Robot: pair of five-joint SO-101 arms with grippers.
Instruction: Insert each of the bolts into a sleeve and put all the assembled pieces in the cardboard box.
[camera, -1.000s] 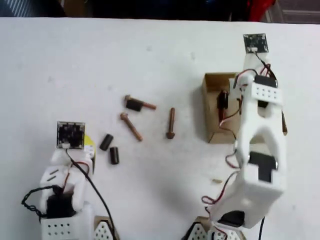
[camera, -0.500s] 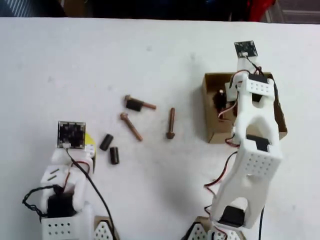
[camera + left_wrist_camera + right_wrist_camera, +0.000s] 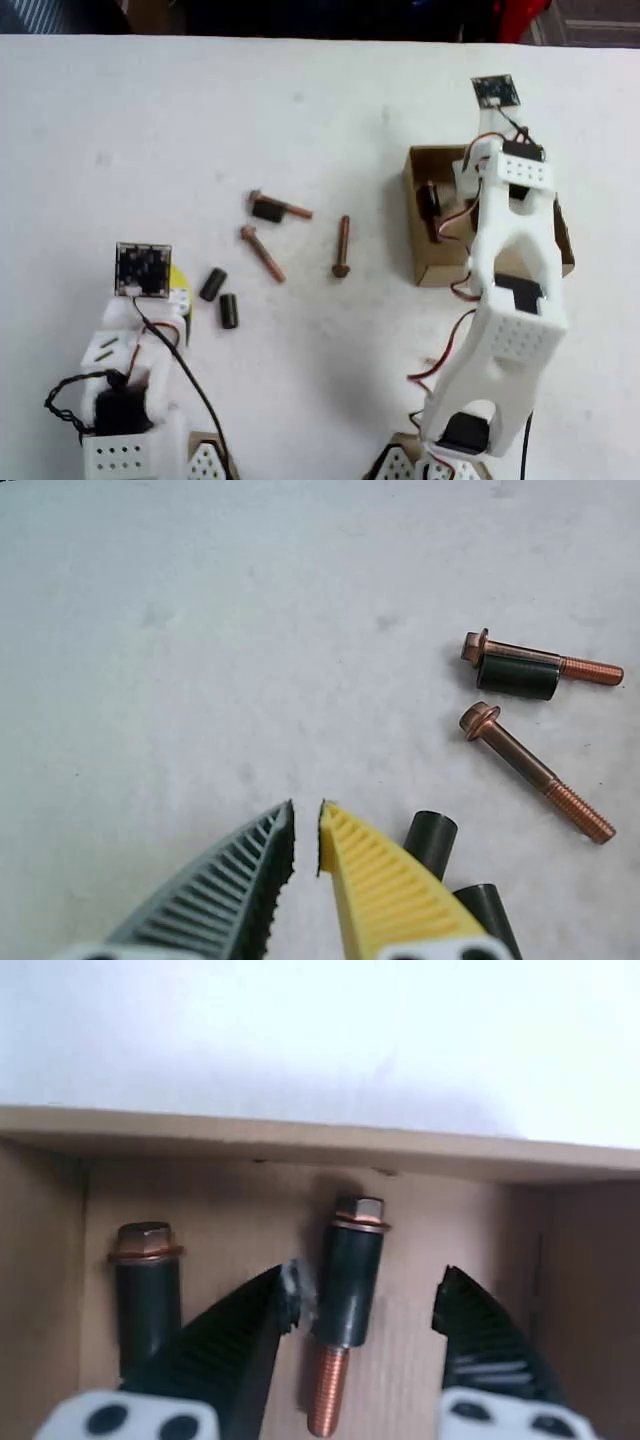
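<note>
The big white table (image 3: 300, 100) carries everything. My right arm (image 3: 510, 250), white plastic with red and black wires, stretches over the open brown cardboard box (image 3: 412, 200), which stands on the right part of the table. My left arm (image 3: 125, 400) is low at the near left corner.

My right gripper (image 3: 367, 1295) hangs inside the box, and its black fingers are spread wide. Between them a copper bolt in a black sleeve (image 3: 350, 1280) lies on the box floor, and I do not pinch it. A second copper bolt in a black sleeve (image 3: 145, 1280) lies just beside it, near the box wall.

My left gripper (image 3: 305, 825) has one grey and one yellow finger. They are almost pressed together, with only a thin slit, and hold nothing.

On the table, between the arms, there are three copper bolts. The farthest bolt (image 3: 540, 660) touches a short black sleeve (image 3: 517, 675) alongside it. The bare middle bolt (image 3: 535, 770) lies near it, and a third bare bolt (image 3: 342, 245) is closer to the box. Two loose black sleeves (image 3: 430, 840) (image 3: 487, 910) are just beside my yellow finger.
</note>
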